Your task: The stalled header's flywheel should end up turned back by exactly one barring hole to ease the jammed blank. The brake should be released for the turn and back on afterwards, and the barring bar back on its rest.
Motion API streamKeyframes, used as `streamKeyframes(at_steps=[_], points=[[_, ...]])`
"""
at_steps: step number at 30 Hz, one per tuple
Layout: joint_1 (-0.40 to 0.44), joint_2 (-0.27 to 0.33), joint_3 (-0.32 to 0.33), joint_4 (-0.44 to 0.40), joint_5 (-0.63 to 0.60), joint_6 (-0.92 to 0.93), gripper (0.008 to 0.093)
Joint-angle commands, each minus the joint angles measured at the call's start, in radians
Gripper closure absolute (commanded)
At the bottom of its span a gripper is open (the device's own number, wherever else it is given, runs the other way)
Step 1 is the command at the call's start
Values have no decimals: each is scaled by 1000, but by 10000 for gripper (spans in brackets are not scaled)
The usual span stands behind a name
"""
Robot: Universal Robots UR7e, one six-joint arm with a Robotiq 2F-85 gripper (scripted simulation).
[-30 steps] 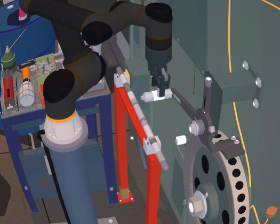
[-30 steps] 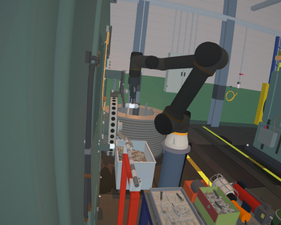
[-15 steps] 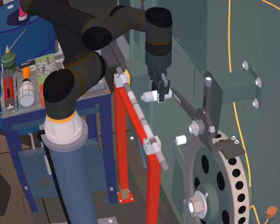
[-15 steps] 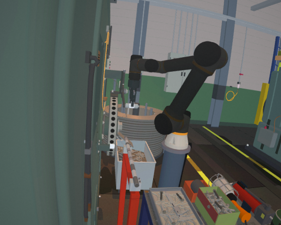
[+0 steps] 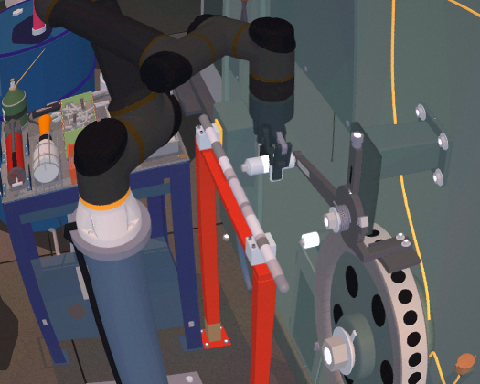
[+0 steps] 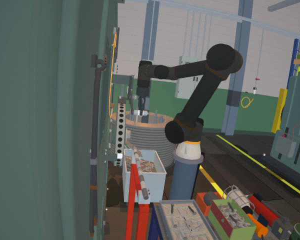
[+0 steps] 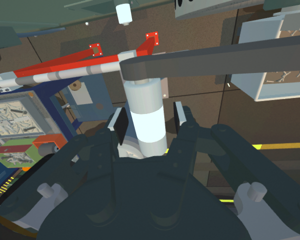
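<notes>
On the green header's side wall the perforated flywheel (image 5: 372,311) sits low, with the dark brake shoe (image 5: 388,253) resting on its rim. A dark brake lever (image 5: 315,176) rises up-left from its pivot (image 5: 340,219) to a white handle (image 5: 260,165). My gripper (image 7: 147,118) is open and straddles that handle (image 7: 147,116) from above, holding nothing. The grey-and-white banded barring bar (image 5: 242,201) lies in the two clamps of its red rest stand (image 5: 232,237), left of the flywheel. A short white peg (image 5: 310,239) sticks out beside the wheel.
A blue table (image 5: 88,183) with trays of parts and tools stands left of the rest, behind my arm's pedestal (image 5: 120,292). A grey bin of scrap (image 6: 145,173) and a coil of wire (image 6: 149,134) sit on the floor by the machine.
</notes>
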Motion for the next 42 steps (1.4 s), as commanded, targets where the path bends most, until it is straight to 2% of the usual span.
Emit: streamKeyframes(at_steps=[1,31,42], points=[[0,0,0,-1,0,0,434],[0,0,1,-3,0,0,434],[0,0,1,-3,0,0,644]])
